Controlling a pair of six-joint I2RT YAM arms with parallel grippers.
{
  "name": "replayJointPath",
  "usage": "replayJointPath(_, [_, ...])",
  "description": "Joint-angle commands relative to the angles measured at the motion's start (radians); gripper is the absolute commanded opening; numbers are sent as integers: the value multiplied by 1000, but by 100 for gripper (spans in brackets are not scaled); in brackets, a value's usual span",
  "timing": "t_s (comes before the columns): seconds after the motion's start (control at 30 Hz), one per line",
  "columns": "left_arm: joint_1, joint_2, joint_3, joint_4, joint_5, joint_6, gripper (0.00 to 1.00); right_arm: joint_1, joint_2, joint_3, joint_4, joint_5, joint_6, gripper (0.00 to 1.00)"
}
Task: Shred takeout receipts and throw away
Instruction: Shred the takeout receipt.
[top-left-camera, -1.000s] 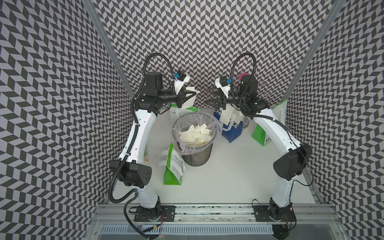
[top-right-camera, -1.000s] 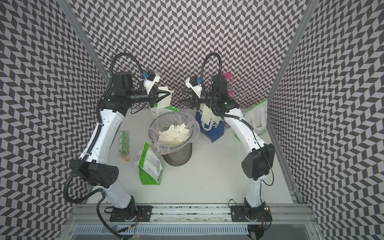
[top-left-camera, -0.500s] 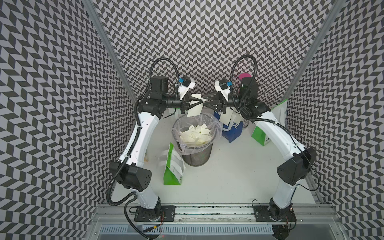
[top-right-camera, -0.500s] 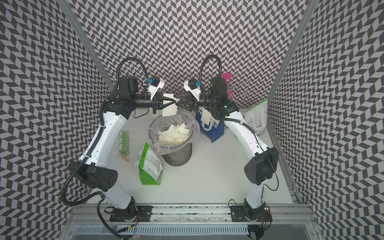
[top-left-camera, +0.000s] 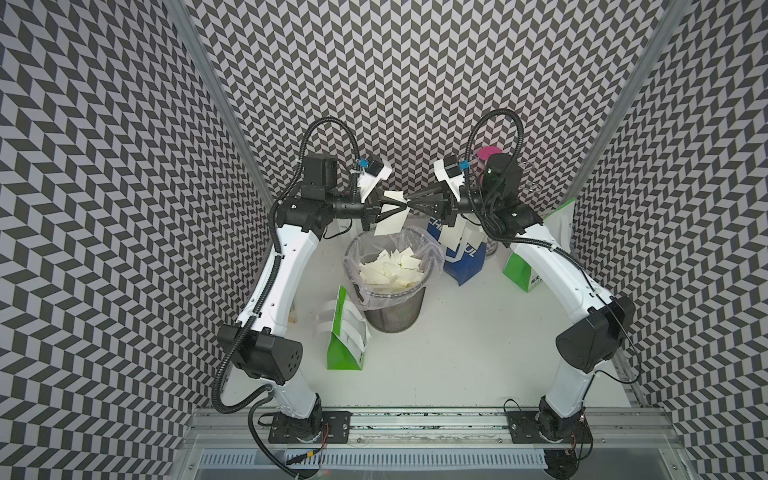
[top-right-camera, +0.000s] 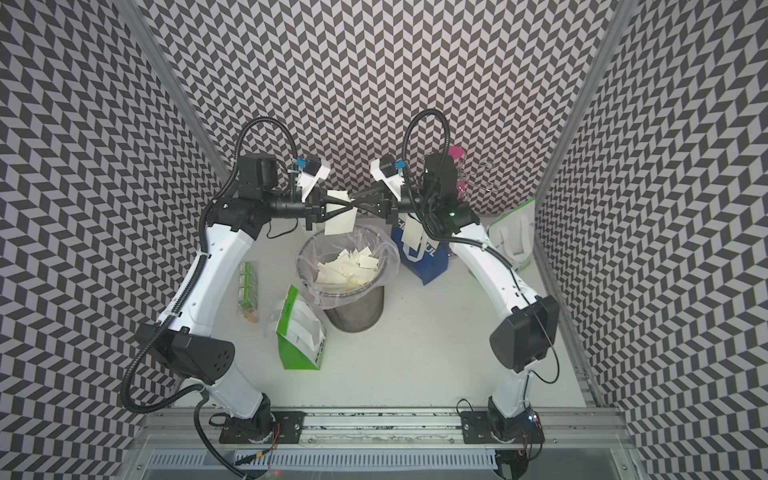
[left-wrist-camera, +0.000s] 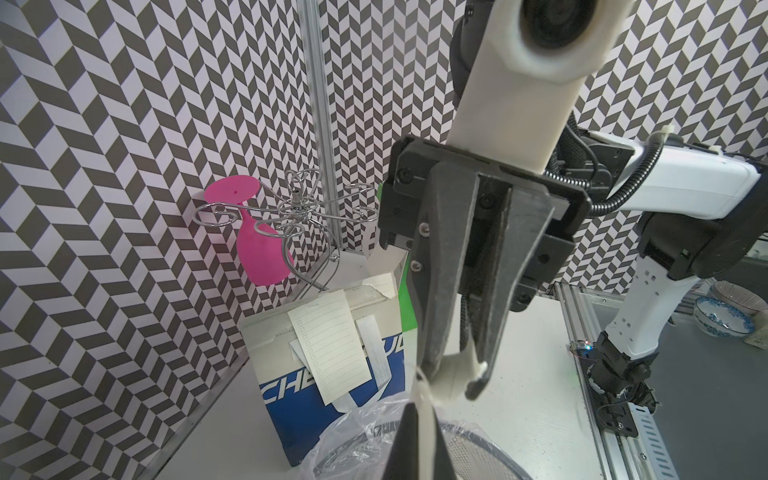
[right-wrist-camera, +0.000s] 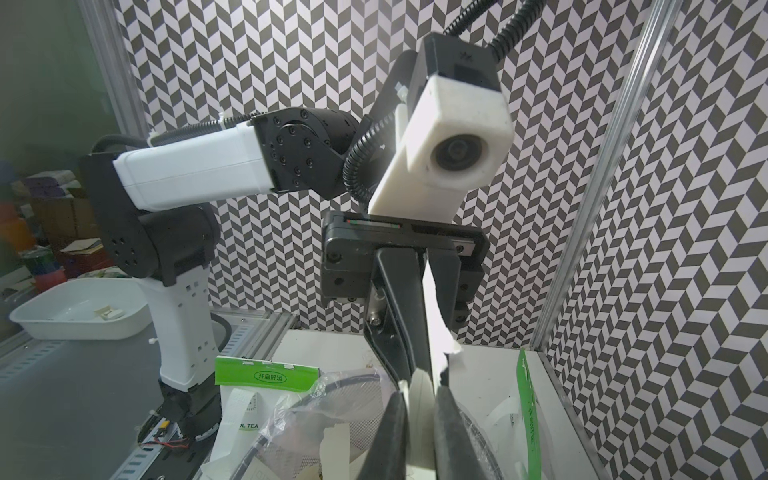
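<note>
White links meet black joints, trailed by ribbed black cables.

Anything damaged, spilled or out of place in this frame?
The blue-and-white bag has a torn top edge, with a flap peeling up in the left wrist view. The scraps sit inside the bin.

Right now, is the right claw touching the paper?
Touching. The left wrist view shows the right gripper with its fingertips closing on the receipt, not yet pinching its edge.

Blue bag, green bag flank bin; front table free.
</note>
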Motion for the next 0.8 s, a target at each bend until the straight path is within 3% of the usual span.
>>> replayJointPath(0.0, [-5,-32,-5,-31,27,24,0,2,10,24,38,-30,10,9])
replayJointPath(0.13, [-5,-36,-6,-29,27,22,0,3,24,38,17,-18,3,0])
replayJointPath(0.23, [-5,-39,-9,-30,21,18,0,3,27,47,15,-9,1,0])
replayJointPath(0.4, [-3,-53,-17,-30,7,15,21,1,17,47,14,5,-5,0])
replayJointPath(0.77, [10,-61,-19,14,2,-46,21,0,10,50,-24,4,-33,0])
